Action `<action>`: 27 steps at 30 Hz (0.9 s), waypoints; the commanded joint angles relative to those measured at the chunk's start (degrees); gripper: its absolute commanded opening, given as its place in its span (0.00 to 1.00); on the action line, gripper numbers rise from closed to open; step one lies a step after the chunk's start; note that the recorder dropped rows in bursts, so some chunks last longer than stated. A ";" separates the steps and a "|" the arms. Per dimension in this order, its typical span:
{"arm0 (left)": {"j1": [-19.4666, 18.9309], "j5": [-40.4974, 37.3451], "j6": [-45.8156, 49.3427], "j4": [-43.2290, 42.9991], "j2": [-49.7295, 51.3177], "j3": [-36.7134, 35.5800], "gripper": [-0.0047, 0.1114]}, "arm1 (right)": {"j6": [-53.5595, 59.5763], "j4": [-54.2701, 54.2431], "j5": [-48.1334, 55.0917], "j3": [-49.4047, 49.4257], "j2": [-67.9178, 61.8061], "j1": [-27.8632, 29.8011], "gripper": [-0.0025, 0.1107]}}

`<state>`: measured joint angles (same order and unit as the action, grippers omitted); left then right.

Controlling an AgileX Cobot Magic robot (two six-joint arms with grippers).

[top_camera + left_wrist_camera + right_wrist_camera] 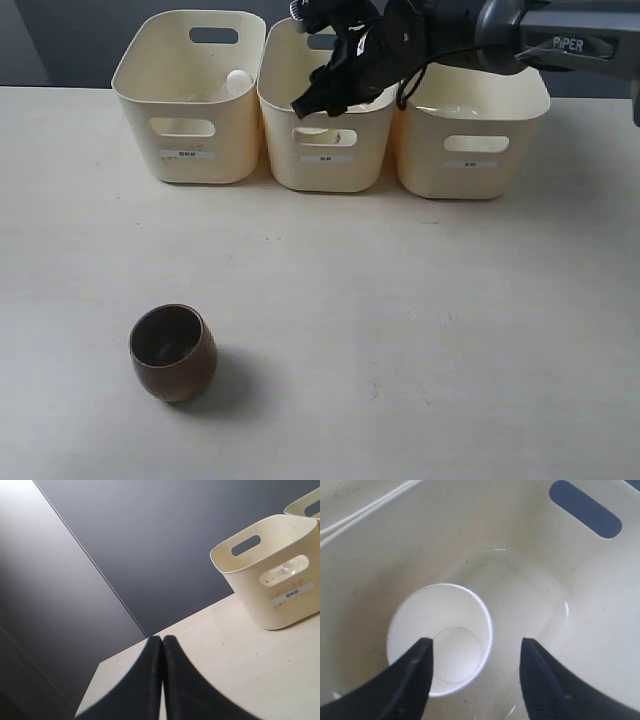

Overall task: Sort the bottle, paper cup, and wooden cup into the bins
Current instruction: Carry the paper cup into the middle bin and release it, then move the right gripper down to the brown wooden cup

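The wooden cup (172,352) stands upright on the table at the front left, far from both arms. Three cream bins stand in a row at the back: left (188,135), middle (325,160) and right (470,160). My right gripper (320,95) hangs over the middle bin. In the right wrist view it (476,647) is open, and the white paper cup (440,630) stands upright on the bin floor (530,605) below, free of the fingers. The bottle's white cap (237,82) shows inside the left bin. My left gripper (162,639) is shut on nothing, low over the table.
The left wrist view shows the left bin (250,590) across the bare tabletop and a dark wall behind it. The right arm's black body (480,30) reaches in over the right bin from the back right.
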<state>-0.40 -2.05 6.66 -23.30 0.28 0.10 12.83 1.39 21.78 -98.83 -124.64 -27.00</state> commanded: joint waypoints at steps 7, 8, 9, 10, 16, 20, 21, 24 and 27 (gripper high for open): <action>-0.03 0.37 -0.10 0.51 -0.28 -0.10 0.04 | 0.26 -0.62 1.16 -0.31 3.24 0.06 0.49; -0.03 0.37 -0.10 0.51 -0.28 -0.10 0.04 | 0.57 -0.62 2.11 -0.31 4.14 0.06 0.49; -0.03 0.37 -0.10 0.51 -0.28 -0.10 0.04 | 0.57 -0.62 3.25 -0.31 5.24 -0.08 0.49; -0.03 0.37 -0.10 0.51 -0.28 -0.10 0.04 | 0.70 -0.62 4.21 -0.31 6.25 -0.08 0.49; -0.03 0.37 -0.10 0.51 -0.28 -0.10 0.04 | 9.90 -5.75 16.38 -0.31 13.13 -1.93 0.49; -0.03 0.37 -0.10 0.51 -0.28 -0.10 0.04 | 21.78 -18.14 25.53 -0.31 16.70 -4.16 0.49; -0.03 0.37 -0.10 0.51 -0.28 -0.10 0.04 | 24.37 -21.14 27.75 -0.31 17.31 -4.89 0.49; -0.03 0.37 -0.10 0.51 -0.28 -0.10 0.04 | 29.49 -28.43 34.21 -0.31 18.35 -7.16 0.49; -0.03 0.37 -0.10 0.51 -0.28 -0.10 0.04 | 32.57 -32.63 41.30 -0.31 18.06 -10.05 0.49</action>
<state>-0.40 -2.05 6.66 -23.30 0.28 0.10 41.52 -27.09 56.80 -98.83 -106.82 -34.74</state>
